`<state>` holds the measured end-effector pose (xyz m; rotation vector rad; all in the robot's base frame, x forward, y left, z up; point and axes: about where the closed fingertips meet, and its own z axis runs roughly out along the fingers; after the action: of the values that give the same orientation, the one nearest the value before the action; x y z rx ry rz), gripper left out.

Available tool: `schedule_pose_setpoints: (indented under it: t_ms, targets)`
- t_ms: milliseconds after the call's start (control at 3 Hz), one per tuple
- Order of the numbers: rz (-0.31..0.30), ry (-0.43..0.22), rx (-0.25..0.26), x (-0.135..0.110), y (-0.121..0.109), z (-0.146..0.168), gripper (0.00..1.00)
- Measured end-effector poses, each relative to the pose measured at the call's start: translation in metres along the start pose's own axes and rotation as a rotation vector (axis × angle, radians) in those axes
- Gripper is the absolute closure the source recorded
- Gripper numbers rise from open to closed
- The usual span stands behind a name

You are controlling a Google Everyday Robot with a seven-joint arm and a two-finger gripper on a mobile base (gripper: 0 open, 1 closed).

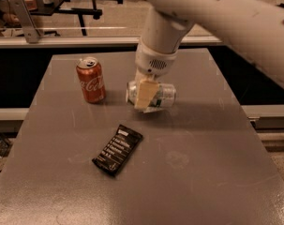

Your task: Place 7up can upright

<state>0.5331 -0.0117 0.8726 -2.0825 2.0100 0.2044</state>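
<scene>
The 7up can [164, 95], silvery with green print, lies on its side near the middle of the grey table [202, 172]. My gripper [148, 100] comes down from above and straddles the can. One pale finger [145, 93] crosses its near side and the other is hidden behind it. The gripper is closed around the can's left half. The can appears to sit just above its shadow on the table.
A red Coca-Cola can [91, 80] stands upright to the left of the gripper. A black snack bar wrapper [117, 149] lies flat nearer the front. My big white arm [226, 18] spans the upper right. The table's edges drop off at left, right and back.
</scene>
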Motion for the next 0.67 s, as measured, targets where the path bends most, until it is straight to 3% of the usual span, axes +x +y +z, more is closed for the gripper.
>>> schedule_pose_setpoints:
  t_ms: [333, 667]
  targets:
    - [0.027, -0.137, 0.023, 0.005, -0.007, -0.03, 1.0]
    - [0.074, -0.336, 0.05, 0.01, -0.022, -0.047, 1.0]
